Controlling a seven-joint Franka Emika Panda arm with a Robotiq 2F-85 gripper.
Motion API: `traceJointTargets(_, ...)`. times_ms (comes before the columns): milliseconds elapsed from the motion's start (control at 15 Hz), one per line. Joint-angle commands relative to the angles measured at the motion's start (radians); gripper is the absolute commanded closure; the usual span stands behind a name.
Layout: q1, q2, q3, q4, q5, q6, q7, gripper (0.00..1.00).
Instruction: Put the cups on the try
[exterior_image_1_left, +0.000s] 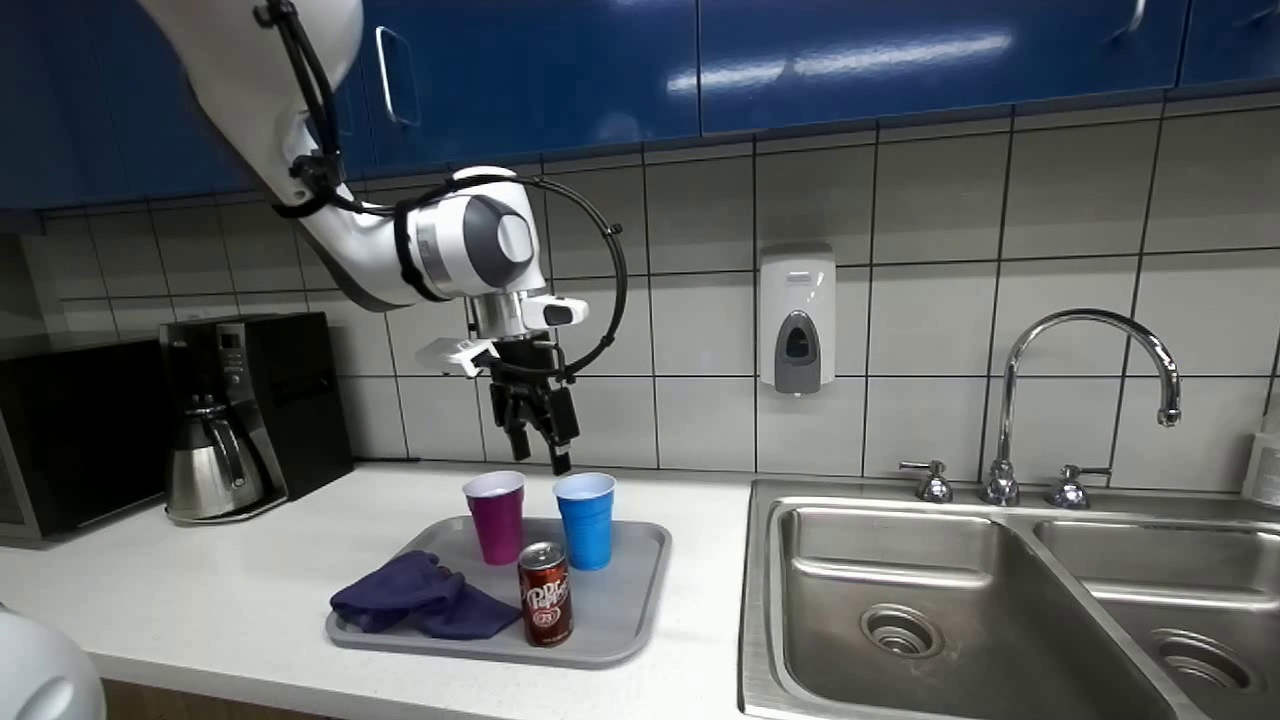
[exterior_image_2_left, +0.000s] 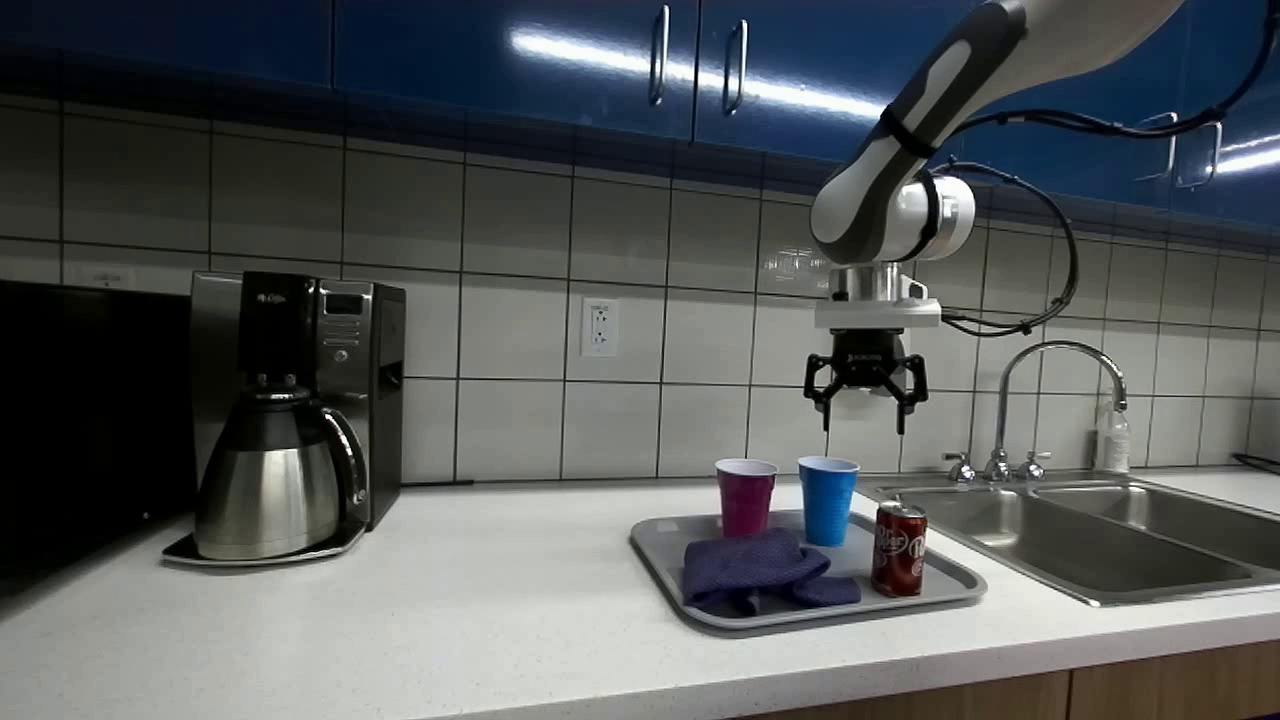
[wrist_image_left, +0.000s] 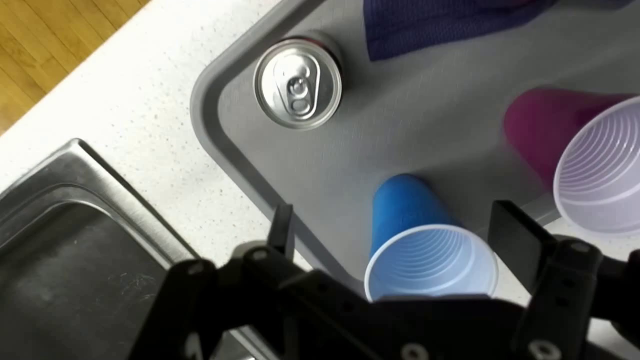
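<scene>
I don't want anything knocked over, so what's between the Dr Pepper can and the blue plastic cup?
Only bare grey tray lies between the Dr Pepper can and the blue plastic cup, as the wrist view shows.

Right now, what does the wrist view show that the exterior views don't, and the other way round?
Only the wrist view shows the wooden floor, and that the blue cup and magenta cup are ridged inside.
Only the exterior views show the coffee maker, the tiled wall and the blue cabinets.
Both share those cups, the soda can and the dark cloth on the gray tray, plus the sink and the open fingers.
</scene>
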Motion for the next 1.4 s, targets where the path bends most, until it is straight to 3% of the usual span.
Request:
traceJointTargets(0, -0.021, -0.117, 0.058, -0.083, -0.011, -0.058, -0.021, 0.00)
traceJointTargets(200, -0.029, -0.170, 0.083, -0.112, -0.001, -0.127, -0.053, 0.00)
traceJointTargets(267, -0.034, -0.101, 0.088, -0.071, 0.004, -0.078, -0.015, 0.00)
traceJointTargets(1333, -0.038, -0.143, 0.096, -0.101, 0.006, -0.107, -0.032, 0.00)
